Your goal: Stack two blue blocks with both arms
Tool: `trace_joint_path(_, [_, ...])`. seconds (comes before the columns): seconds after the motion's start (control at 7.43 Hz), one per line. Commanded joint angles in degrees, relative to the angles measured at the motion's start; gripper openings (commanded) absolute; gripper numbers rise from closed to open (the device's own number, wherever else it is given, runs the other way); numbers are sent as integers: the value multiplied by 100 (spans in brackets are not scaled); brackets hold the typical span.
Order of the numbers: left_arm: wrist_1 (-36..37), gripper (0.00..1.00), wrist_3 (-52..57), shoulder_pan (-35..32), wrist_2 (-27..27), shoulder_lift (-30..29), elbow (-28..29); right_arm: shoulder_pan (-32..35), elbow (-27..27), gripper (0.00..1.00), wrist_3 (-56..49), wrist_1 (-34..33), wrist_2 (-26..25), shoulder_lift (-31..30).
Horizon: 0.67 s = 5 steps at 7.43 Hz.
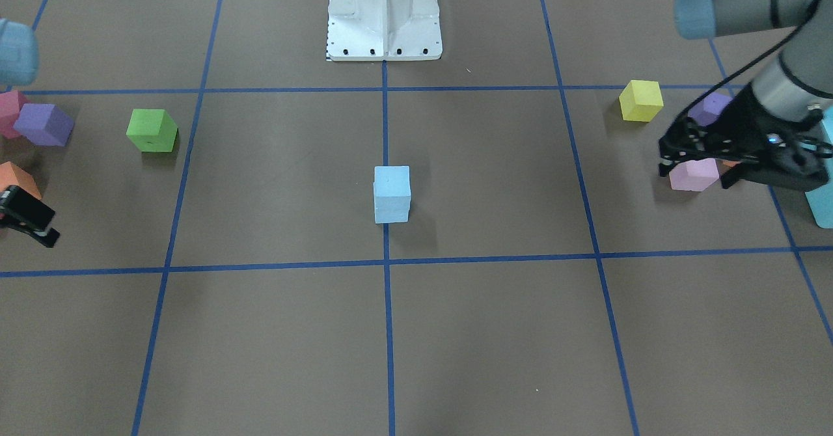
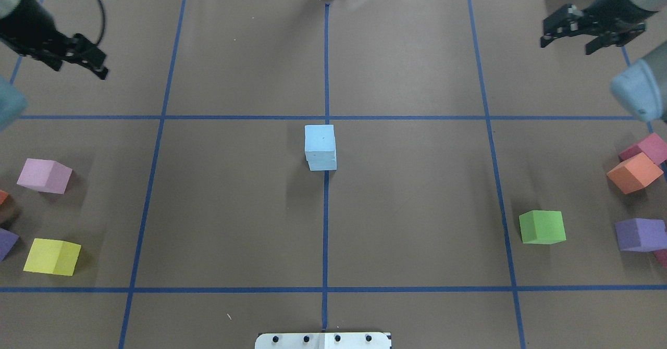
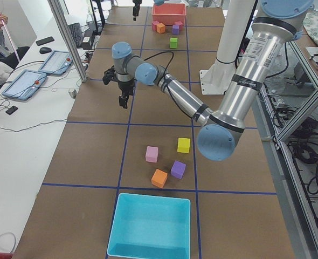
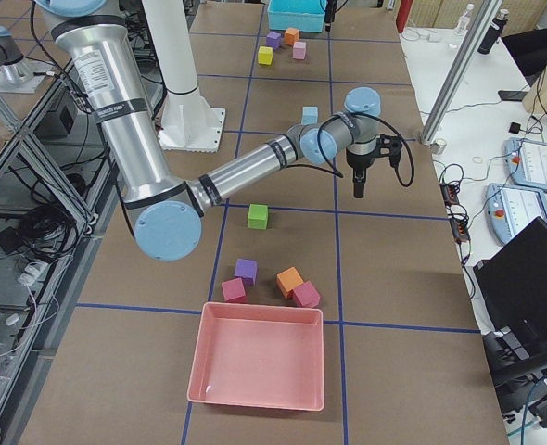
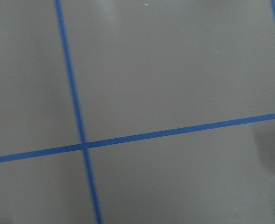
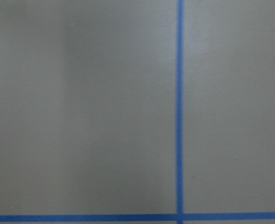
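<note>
The two pale blue blocks (image 1: 392,194) stand stacked one on the other at the table's middle, on the centre tape line; they also show in the overhead view (image 2: 320,147) and the right-side view (image 4: 309,115). Neither gripper touches them. My left gripper (image 1: 695,172) is open and empty, hovering far out to my left over the far side of the table (image 2: 81,67). My right gripper (image 2: 566,47) is open and empty, hovering far out to my right. Both wrist views show only bare brown table with blue tape lines.
On my left lie a yellow cube (image 2: 52,256), a pink cube (image 2: 44,176) and a turquoise box (image 3: 151,226). On my right lie a green cube (image 2: 542,226), an orange cube (image 2: 633,173), a purple cube (image 2: 640,234) and a pink tray (image 4: 260,366).
</note>
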Motion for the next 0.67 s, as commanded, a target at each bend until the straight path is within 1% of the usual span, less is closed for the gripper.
trace_joint_path(0.0, [-9, 99, 1665, -964, -313, 810, 603, 818, 553, 100, -796, -20, 235, -1285])
trace_joint_path(0.13, [-79, 99, 2339, -1150, -323, 1136, 893, 916, 860, 100, -884, 6, 217, -1935])
trace_joint_path(0.27, [-105, 99, 2703, -1352, -315, 1461, 939, 1073, 959, 100, -1467, 6, 226, -2298])
trace_joint_path(0.4, [-97, 99, 2706, -1388, -314, 1638, 922, 1162, 951, 100, -1856, -2, 235, -2467])
trace_joint_path(0.54, [-114, 99, 2706, -1389, -314, 1831, 940, 1215, 959, 100, -1877, -2, 235, -2521])
